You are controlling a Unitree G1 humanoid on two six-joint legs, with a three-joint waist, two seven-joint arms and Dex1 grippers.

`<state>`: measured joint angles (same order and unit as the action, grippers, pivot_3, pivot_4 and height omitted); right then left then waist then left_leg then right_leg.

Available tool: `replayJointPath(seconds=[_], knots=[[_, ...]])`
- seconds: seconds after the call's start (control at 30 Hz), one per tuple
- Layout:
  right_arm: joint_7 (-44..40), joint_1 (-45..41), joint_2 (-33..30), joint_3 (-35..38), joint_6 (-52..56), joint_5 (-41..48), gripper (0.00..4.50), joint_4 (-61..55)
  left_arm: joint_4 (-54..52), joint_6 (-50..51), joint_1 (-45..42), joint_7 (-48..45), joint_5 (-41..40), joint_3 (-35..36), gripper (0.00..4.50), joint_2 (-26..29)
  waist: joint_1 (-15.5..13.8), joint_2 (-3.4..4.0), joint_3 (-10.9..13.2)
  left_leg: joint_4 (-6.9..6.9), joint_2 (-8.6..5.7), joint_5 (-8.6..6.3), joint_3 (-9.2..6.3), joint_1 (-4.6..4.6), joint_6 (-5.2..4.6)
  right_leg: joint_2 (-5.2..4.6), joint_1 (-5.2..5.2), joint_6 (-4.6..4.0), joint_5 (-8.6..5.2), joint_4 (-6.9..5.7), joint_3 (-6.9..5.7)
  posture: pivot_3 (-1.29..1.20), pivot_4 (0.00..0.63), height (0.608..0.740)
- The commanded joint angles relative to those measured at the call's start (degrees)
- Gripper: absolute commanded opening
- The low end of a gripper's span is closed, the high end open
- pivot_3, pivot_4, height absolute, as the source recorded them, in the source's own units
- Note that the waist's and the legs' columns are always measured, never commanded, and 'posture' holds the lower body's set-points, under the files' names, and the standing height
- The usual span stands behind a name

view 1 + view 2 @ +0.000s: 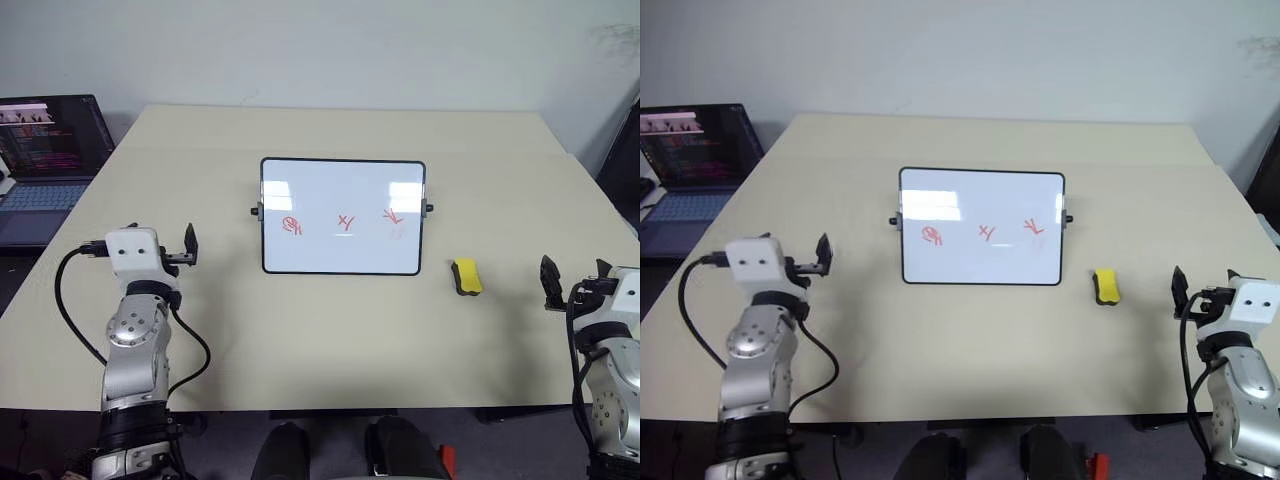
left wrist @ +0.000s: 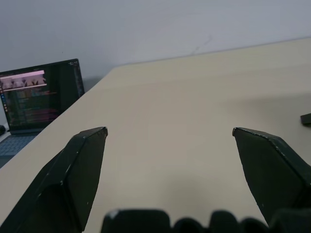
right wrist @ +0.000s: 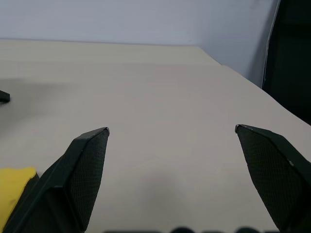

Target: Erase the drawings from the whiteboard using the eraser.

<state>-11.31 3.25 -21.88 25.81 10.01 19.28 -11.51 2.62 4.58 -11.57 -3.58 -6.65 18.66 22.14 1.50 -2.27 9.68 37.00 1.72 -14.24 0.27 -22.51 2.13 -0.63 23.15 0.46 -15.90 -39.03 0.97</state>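
The whiteboard [image 1: 343, 216] stands upright near the middle of a beige table [image 1: 330, 340], its thin black frame and small side knobs visible. Three red drawings [image 1: 344, 223] sit in a row across its lower half, all unerased. The eraser [image 1: 466, 277], a small yellow block with a dark underside, rests on the table just beside the board's lower right corner, apart from the frame and touching nothing else.

The left gripper [image 1: 188, 246] hovers over the table to the left of the whiteboard, well apart from it. Its two black fingers [image 2: 77, 170] are spread wide with bare tabletop between them; nothing is grasped.

The right gripper [image 1: 572, 282] hovers near the table's right edge, to the right of the eraser and clear of it. Its fingers [image 3: 82, 165] also stand released and wide, holding nothing.

An open laptop [image 1: 48, 160] with a lit screen stands off the table's far left corner.
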Motion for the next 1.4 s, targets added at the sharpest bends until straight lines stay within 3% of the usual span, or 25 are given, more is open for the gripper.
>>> replayJointPath(seconds=[0.03,0.4,0.73,0.9,1.07,1.4], knots=[[0.45,0.07,-0.04,1.13,0.3,0.5,4.47,-2.49,-0.36,-0.07,-0.54,0.69,-0.06,0.61,4.5,-0.47,-0.02,0.0,0.0,0.0,0.0,0.0,0.0,0.0,0.0,0.0,0.0,0.0,0.0,0.0,0.0,0.0,0.15,0.74],[3.22,0.71,0.4,3.56,7.87,6.14,4.47,-12.59,0.92,0.27,-3.06,-5.57,-5.08,2.77,4.5,3.04,-0.03,-0.01,0.0,0.0,0.01,0.0,-0.03,-0.02,0.0,0.01,0.0,0.0,0.0,0.0,-0.03,0.0,0.15,0.74],[8.81,-1.39,3.06,-6.86,18.81,2.95,4.47,-21.07,4.37,4.73,-14.23,-28.19,-16.81,1.15,4.5,12.15,0.04,0.04,0.02,0.0,-0.01,0.0,-0.01,-0.07,0.01,0.22,0.04,0.0,-0.01,0.01,-0.03,0.0,0.15,0.74],[5.28,-1.33,-2.2,-9.97,31.14,8.87,4.47,-29.0,-4.22,14.17,-15.47,-46.3,-22.67,-9.58,4.5,16.18,0.1,0.0,0.01,-0.01,-0.03,0.0,-0.01,-0.11,0.01,0.24,0.04,0.01,-0.01,0.07,-0.03,0.0,0.15,0.74],[8.81,-7.08,-1.13,-10.08,37.03,8.25,4.47,-26.02,-9.8,17.44,-14.91,-59.76,-21.24,-19.11,4.5,21.86,0.39,0.07,0.05,0.0,0.0,0.0,-0.02,-0.04,0.0,0.32,0.04,0.0,-0.02,0.01,0.02,0.0,0.15,0.74],[12.89,-16.2,1.68,-12.03,46.67,6.91,4.47,-19.78,-2.9,14.85,-25.44,-68.34,-17.67,-26.33,4.5,18.63,0.19,0.09,0.07,0.02,-0.05,-0.01,-0.04,-0.15,-0.02,0.51,0.09,0.09,-0.1,0.07,0.0,0.0,0.15,0.74]])
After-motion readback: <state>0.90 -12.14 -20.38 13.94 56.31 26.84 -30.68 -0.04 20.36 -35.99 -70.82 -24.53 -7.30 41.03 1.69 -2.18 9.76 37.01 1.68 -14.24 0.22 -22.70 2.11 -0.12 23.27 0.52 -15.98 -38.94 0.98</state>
